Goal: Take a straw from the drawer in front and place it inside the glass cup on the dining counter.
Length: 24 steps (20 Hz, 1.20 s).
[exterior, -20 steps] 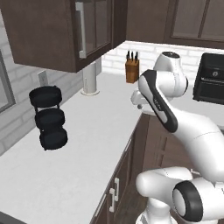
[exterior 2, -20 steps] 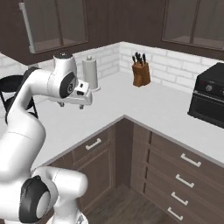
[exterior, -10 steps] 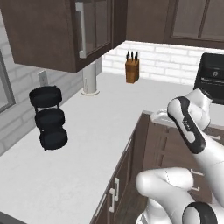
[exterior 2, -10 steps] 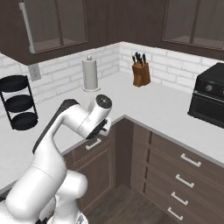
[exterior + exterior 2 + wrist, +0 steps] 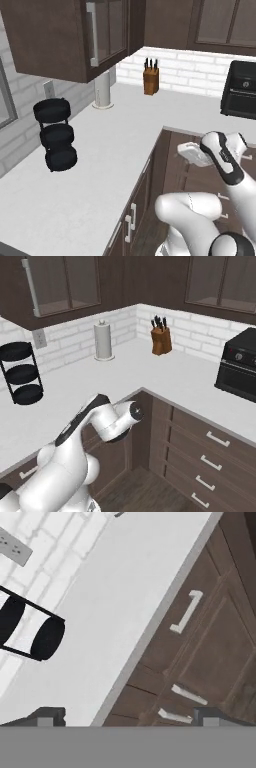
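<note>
Drawer (image 5: 185,619): shut under the white wall counter (image 5: 100,150), bar handle (image 5: 187,612) ahead of the hand.
Straw: presumably inside; cannot tell.
Gripper (image 5: 125,714): fingers spread fully, holding nothing, still above and in front of the counter edge, likely to reach the handle.

No readable text, label, brand, number or sign turns up anywhere in these views. The oven (image 5: 239,372) front shows small pale marks near its knob, too blurred to read. The knife block (image 5: 161,339) and the wall outlet (image 5: 13,547) carry no lettering either.
</note>
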Motion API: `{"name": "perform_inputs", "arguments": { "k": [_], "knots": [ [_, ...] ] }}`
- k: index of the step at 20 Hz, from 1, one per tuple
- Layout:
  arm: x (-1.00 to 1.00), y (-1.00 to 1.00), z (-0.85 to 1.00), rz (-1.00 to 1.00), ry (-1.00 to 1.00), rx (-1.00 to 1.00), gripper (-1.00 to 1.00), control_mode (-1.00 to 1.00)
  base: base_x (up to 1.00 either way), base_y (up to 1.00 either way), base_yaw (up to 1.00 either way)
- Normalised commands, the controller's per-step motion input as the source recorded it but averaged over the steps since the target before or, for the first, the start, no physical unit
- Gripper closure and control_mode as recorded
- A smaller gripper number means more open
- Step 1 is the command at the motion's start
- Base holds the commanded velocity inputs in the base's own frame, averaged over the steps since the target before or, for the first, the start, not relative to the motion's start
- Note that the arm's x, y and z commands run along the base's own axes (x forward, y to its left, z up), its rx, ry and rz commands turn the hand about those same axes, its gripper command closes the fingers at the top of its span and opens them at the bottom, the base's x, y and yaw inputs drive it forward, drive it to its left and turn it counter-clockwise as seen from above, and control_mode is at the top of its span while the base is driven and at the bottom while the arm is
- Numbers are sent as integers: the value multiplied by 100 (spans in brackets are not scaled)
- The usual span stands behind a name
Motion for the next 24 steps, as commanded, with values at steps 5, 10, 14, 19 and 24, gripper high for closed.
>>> {"name": "perform_inputs", "arguments": {
  "k": [5,10,14,19,24],
  "knots": [
    [16,0,-26,0,5,14,-100,-100,0,0,0],
    [1,-7,-25,0,1,17,-100,-100,0,0,0],
    [1,-15,-24,0,1,19,-100,-100,0,0,0],
    [0,-13,-23,0,0,19,-100,-100,0,0,0],
    [18,0,-31,0,5,16,-100,-100,0,0,0]
  ]
}}
